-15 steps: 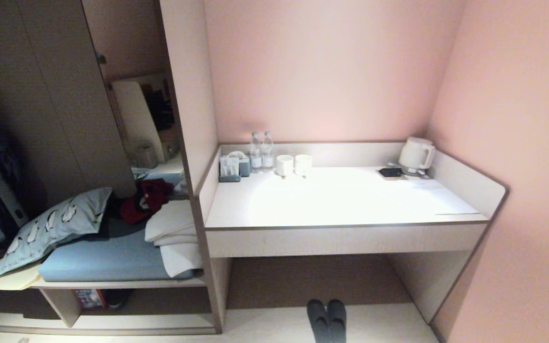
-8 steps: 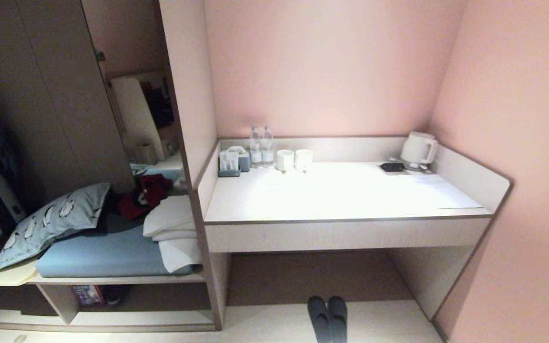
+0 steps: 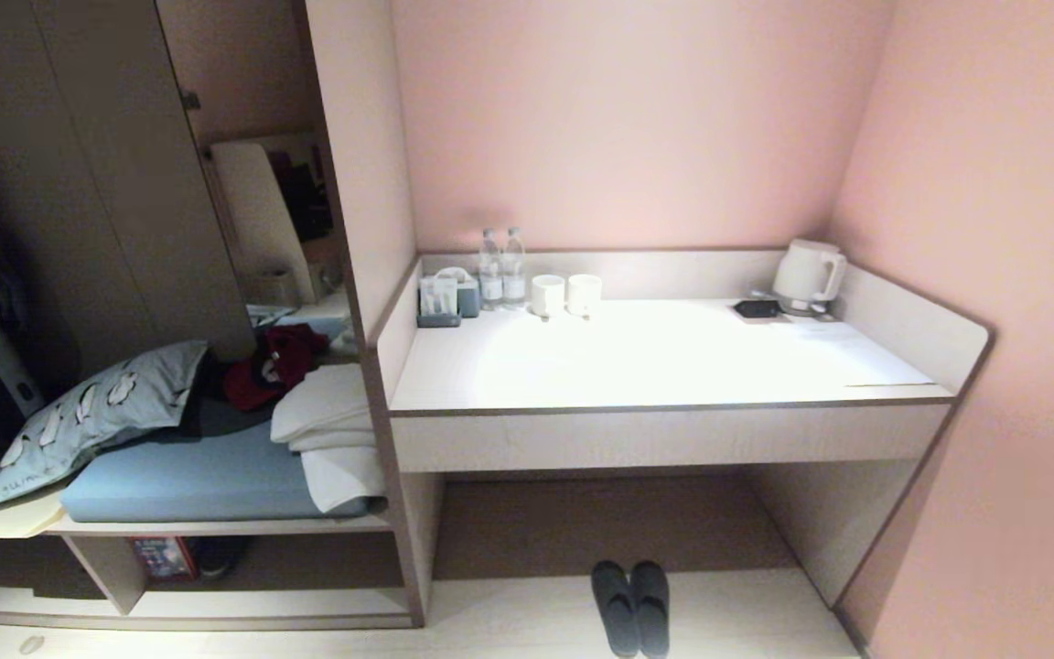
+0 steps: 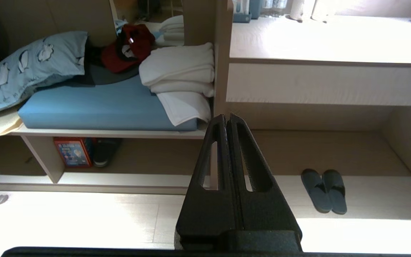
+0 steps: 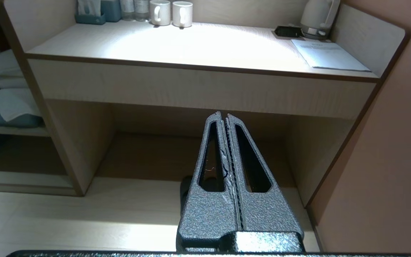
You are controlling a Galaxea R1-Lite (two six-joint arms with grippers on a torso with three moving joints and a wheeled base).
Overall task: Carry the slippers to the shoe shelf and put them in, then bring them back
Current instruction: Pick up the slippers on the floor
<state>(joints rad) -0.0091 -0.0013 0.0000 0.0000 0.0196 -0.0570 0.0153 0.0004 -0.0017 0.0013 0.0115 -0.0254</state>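
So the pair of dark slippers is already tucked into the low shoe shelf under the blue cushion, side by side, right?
Not quite. The slippers do lie side by side, but on the floor under the desk, not in the shoe shelf below the blue cushion. The head view shows it, and the left wrist view agrees.

slippers [image 3: 631, 608] on floor [image 3: 747, 622] under desk [image 3: 664, 439]

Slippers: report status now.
Both pincers, left and right, shut, empty. Slippers paired on floor before desk. Shoe shelf open; nothing blocking.

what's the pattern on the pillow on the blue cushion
Light blue with small black-and-white penguins; the pillow shows best in the left wrist view.
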